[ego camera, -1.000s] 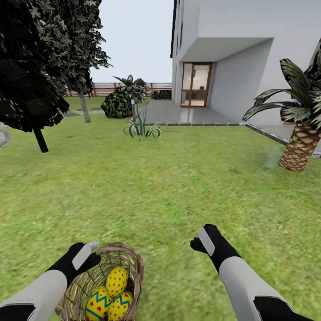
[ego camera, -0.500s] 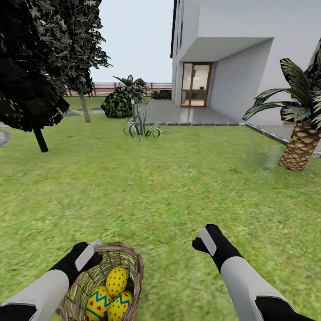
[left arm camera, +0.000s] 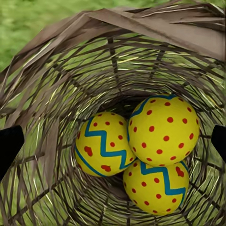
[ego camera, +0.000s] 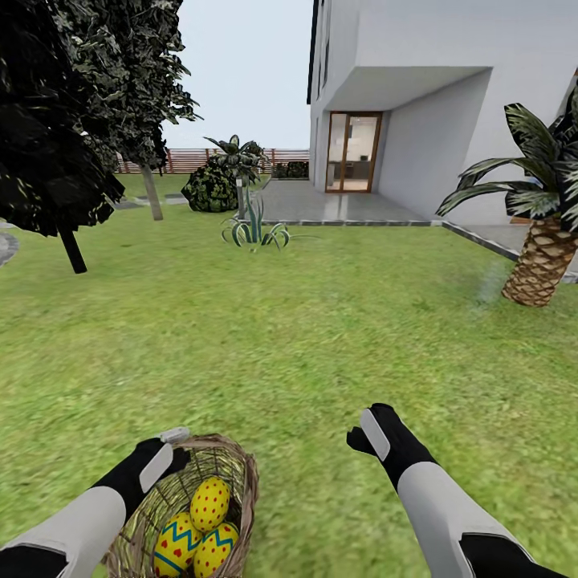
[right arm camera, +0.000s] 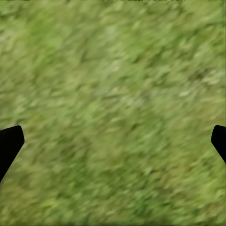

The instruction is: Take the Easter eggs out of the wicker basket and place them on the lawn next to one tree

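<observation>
Lawn (ego camera: 305,337): wide green grass, house and paved patio beyond. Pale-trunked tree (ego camera: 151,193) stands far off at the back left, well apart from the robot.

Basket (ego camera: 233,470): sits on the grass close in front of the robot, on its left side. All three eggs lie inside it, none taken out yet. In the left wrist view they are packed touching at the bottom: dotted egg (left arm camera: 164,130) uppermost, zigzag egg (left arm camera: 101,146) beside it, a third egg (left arm camera: 157,186) under both.

Left gripper (left arm camera: 113,143): poised over the basket mouth, spread wide, holding nothing. Right gripper (right arm camera: 113,141): likewise spread wide and empty, over bare grass.

Risks, as judged:
- Basket is light and tapered; a finger catching the rim could tip it and roll the eggs out.
- Eggs are smooth and round; an off-centre pinch may squirt one aside.
- Tight packing: fingers may wedge between neighbours.
- Long carry to the tree; a weak hold could drop an egg midway.
</observation>
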